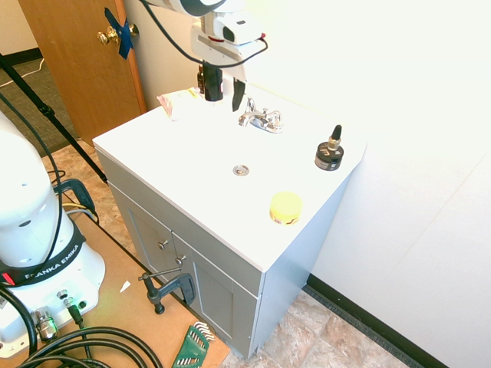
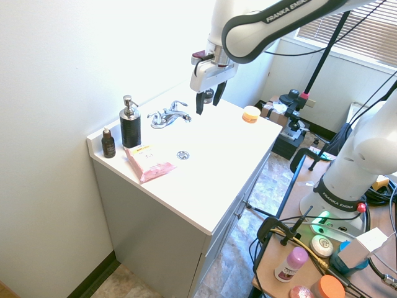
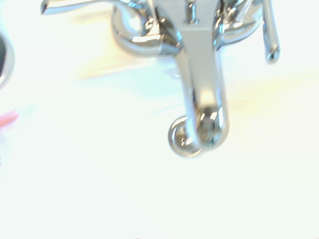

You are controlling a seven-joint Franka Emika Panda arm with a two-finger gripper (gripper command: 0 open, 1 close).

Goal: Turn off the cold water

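White sink top (image 2: 205, 167) — chrome two-handled faucet (image 2: 167, 117), glossy, curved, hand (image 2: 209, 107) spread wide.

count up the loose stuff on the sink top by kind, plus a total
Pump dispenser: 1
Small bottles (a dark one by the dispenser, a black-capped one at the far end): 2
Yellow-orange jar: 1
Pink soft pack: 1
Total: 5

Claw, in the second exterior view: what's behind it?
Between the fingers of the claw, the lower part of the dark bottle shows; its top is covered there. The first exterior view shows it whole, upright, black top uppermost.
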